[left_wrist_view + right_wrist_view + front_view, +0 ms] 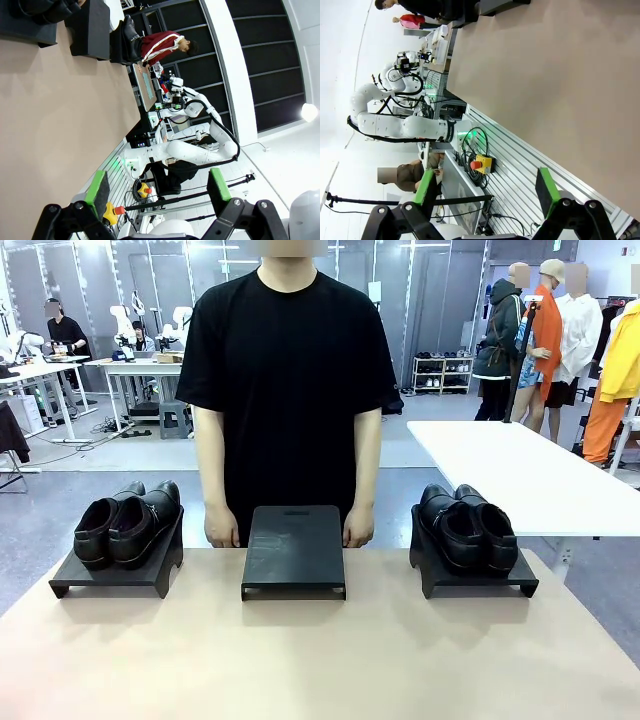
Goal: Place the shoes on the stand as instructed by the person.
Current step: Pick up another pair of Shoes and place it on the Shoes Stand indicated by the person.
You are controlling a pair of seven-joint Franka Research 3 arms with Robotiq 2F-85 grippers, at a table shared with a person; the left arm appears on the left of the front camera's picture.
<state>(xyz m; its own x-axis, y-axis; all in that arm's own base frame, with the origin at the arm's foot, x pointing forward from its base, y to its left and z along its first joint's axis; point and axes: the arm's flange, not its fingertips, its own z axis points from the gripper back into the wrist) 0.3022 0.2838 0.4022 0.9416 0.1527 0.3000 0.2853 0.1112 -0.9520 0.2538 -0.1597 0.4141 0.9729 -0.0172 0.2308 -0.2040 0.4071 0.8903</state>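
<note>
While one pair of shoes [127, 523] sits on the left stand [118, 565] and another pair [466, 527] on the right stand [470, 568], we see the middle stand [294, 552] bare, the person [287, 390] behind the desk [320, 660]. Left fingers [98, 186] and right fingers [546, 186] spread wide, holding nothing.

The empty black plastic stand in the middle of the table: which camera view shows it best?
The front view: the empty black plastic stand appears whole, facing the camera, between the two stands that carry black shoes. The left wrist view catches it sideways at the top edge, partly cut off. The right wrist view gives only a dark corner at the top edge, too little to identify.
</note>
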